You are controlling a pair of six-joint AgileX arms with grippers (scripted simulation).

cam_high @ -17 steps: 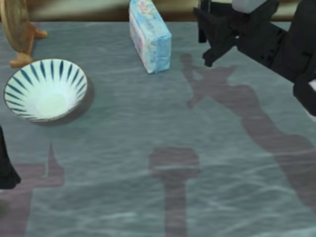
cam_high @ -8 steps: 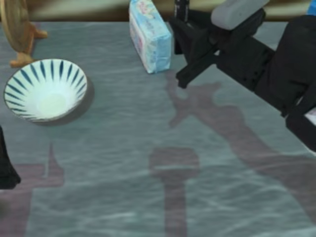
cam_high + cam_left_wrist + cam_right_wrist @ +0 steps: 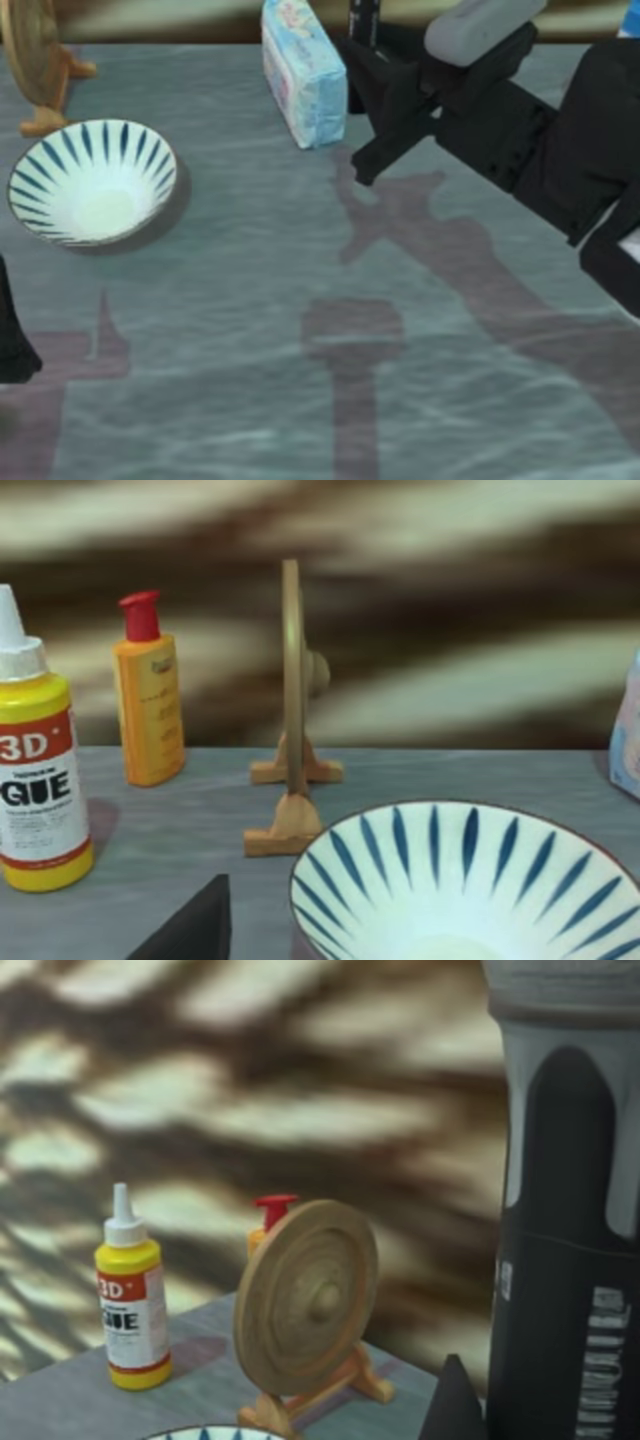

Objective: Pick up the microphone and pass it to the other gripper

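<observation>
The right gripper point(image 3: 362, 120) reaches in from the top view's right side toward the far edge of the table point(image 3: 300, 300), its black fingers apart around the microphone point(image 3: 364, 20), which it holds off the table, with only a bit of its black handle showing past the arm from above. In the right wrist view the microphone point(image 3: 565, 1210) is up close along the right edge of the frame, black body below and grey part above, one finger tip point(image 3: 452, 1405) just beside it. Just beside the gripper, toward the left, lies a pale blue packet point(image 3: 303, 70). Further left sits a white bowl point(image 3: 92, 182) with blue stripes, and behind it a round wooden disc on a stand point(image 3: 35, 60). The left wrist view also shows a yellow glue bottle point(image 3: 35, 770) and an orange bottle point(image 3: 150, 695) with a red cap. The left gripper point(image 3: 12, 335) is parked at the table's left edge, mostly out of view.
</observation>
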